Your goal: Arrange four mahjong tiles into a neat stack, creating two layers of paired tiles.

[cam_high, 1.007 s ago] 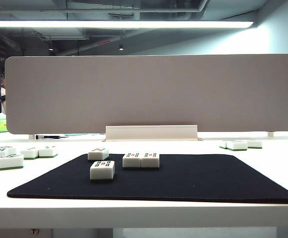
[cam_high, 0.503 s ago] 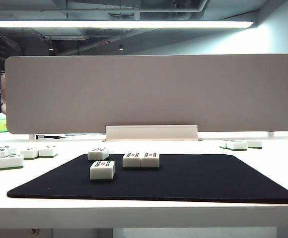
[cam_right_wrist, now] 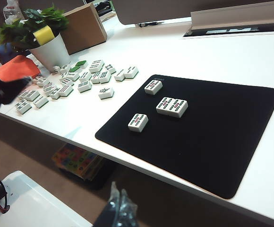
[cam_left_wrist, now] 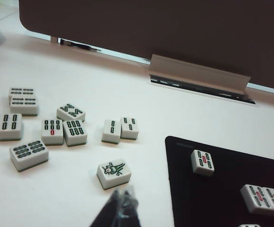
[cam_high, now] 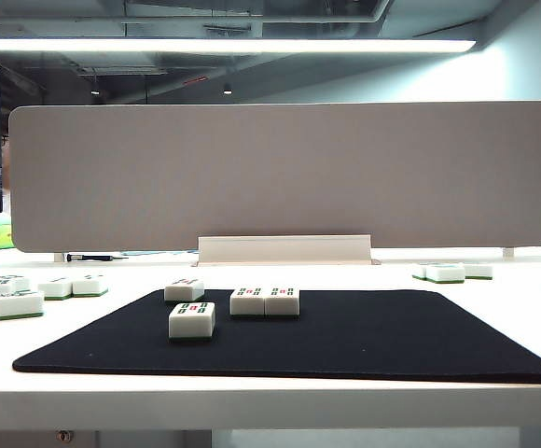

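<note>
Four mahjong tiles lie face up in one layer on the black mat [cam_high: 364, 336]. Two of them touch side by side as a pair [cam_high: 265, 301] [cam_right_wrist: 172, 107]. One single tile [cam_high: 185, 290] [cam_right_wrist: 153, 87] [cam_left_wrist: 203, 162] sits at the mat's far left corner, and another [cam_high: 192, 320] [cam_right_wrist: 138, 122] lies nearer the front. No tile rests on another. My left gripper [cam_left_wrist: 124, 196] is shut and empty over the white table, just short of a bird-marked tile [cam_left_wrist: 114, 173]. My right gripper [cam_right_wrist: 119, 195] is shut and empty, off the table's front edge. Neither gripper shows in the exterior view.
Several loose tiles [cam_left_wrist: 52, 130] [cam_right_wrist: 80, 78] lie on the white table left of the mat, and a few more [cam_high: 452, 273] at the far right. A potted plant [cam_right_wrist: 52, 52] and a cardboard box [cam_right_wrist: 82, 28] stand beyond the left tiles. A grey divider panel [cam_high: 280, 177] closes the back.
</note>
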Controlling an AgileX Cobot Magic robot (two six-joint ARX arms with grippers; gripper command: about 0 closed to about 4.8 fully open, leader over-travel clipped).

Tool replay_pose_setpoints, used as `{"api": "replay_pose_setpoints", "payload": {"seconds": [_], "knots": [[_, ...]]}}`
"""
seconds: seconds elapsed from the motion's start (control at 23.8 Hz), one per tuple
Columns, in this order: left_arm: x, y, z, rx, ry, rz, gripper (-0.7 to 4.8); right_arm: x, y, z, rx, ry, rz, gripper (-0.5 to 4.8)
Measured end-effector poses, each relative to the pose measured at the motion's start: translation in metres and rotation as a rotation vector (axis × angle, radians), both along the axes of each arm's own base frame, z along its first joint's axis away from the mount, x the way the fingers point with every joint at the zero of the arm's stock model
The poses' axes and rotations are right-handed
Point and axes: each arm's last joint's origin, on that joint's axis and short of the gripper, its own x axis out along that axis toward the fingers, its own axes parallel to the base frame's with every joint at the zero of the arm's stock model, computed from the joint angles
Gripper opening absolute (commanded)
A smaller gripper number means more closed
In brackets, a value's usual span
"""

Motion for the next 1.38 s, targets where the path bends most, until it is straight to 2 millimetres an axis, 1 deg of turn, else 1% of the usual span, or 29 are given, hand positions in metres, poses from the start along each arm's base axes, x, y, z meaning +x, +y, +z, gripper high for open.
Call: {"api": "replay_pose_setpoints", "payload": {"seconds": [0.13,0.21,0.34,0.42,0.5,0.67,0.76,0.8,0.84,0.92,1.05,1.09,1.17,1.3,1.38], "knots": [[0.0,0.0,0.012,0.0,0.014,-0.003,-0.06,0.0,0.0,0.0,0.0,0.0,0.0,-0.01],[0.006,-0.001,0.033,0.017,0.052,-0.051,-0.06,0.0,0.0,0.0,0.0,0.0,0.0,-0.01],[0.014,-0.003,0.053,0.066,0.061,-0.102,-0.06,0.0,0.0,0.0,0.0,0.0,0.0,-0.01],[0.024,-0.003,0.066,0.102,0.081,-0.126,-0.06,0.0,0.0,0.0,0.0,0.0,0.0,-0.01],[0.046,-0.004,0.089,0.135,0.125,-0.139,-0.06,0.0,0.0,0.0,0.0,0.0,0.0,-0.01],[0.079,-0.004,0.108,0.127,0.205,-0.169,-0.06,0.0,0.0,0.0,0.0,0.0,0.0,-0.01],[0.113,-0.006,0.118,0.108,0.313,-0.22,-0.06,0.0,0.0,0.0,0.0,0.0,0.0,-0.01],[0.123,-0.007,0.121,0.102,0.347,-0.236,-0.06,0.0,0.0,0.0,0.0,0.0,0.0,-0.01],[0.141,-0.011,0.124,0.101,0.387,-0.255,-0.06,0.0,0.0,0.0,0.0,0.0,0.0,-0.01],[0.162,-0.017,0.124,0.099,0.452,-0.283,-0.06,0.0,0.0,0.0,0.0,0.0,-0.001,-0.01],[0.184,-0.027,0.119,0.124,0.526,-0.33,-0.06,0.0,0.0,0.0,0.0,0.001,0.0,-0.01],[0.189,-0.032,0.117,0.137,0.547,-0.35,-0.06,0.0,0.0,0.0,0.0,0.0,-0.001,-0.01],[0.216,-0.05,0.11,0.176,0.595,-0.418,-0.06,0.0,0.0,0.0,0.0,0.001,-0.001,-0.01],[0.231,-0.062,0.103,0.216,0.638,-0.436,-0.06,0.0,0.0,0.0,0.0,0.001,-0.001,-0.01],[0.243,-0.074,0.099,0.268,0.672,-0.447,-0.06,0.0,0.0,0.0,-0.001,0.001,-0.003,-0.01]]}}
